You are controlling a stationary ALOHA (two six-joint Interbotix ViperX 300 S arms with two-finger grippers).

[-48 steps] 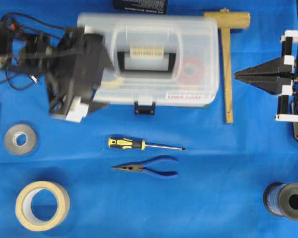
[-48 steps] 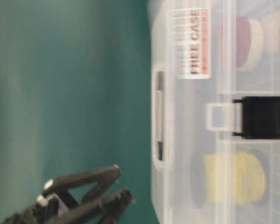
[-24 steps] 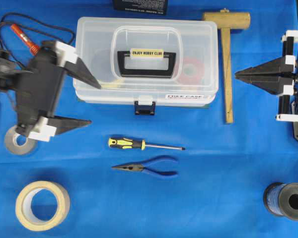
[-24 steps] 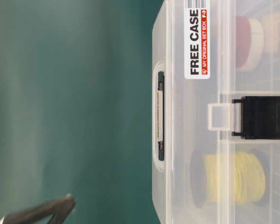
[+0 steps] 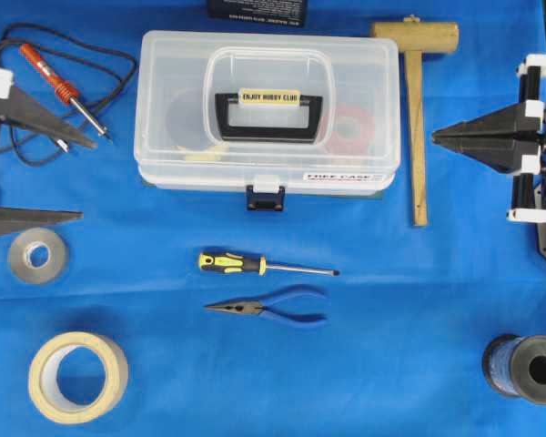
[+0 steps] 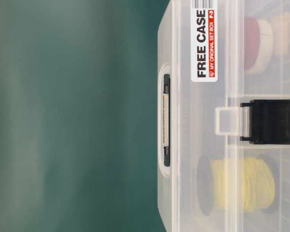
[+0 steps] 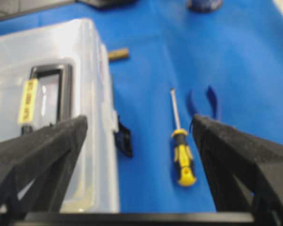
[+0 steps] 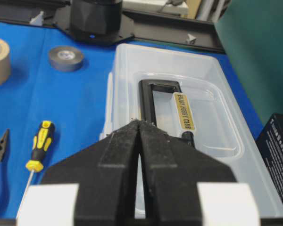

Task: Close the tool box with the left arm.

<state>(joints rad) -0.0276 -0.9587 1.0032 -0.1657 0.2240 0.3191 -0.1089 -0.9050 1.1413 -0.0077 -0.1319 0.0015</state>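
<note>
Now tool box (image 5: 268,114) lid down, well right of left tool (image 5: 36,177).

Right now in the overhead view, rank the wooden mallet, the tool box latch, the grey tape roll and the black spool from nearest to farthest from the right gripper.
From the right gripper, in the overhead view:
1. Wooden mallet, just beside the tip, right of the tool box.
2. Latch, front middle of the box.
3. Black spool, bottom right corner; close to the latch's distance, so this pair is hard to call.
4. Grey tape roll, far left.
</note>
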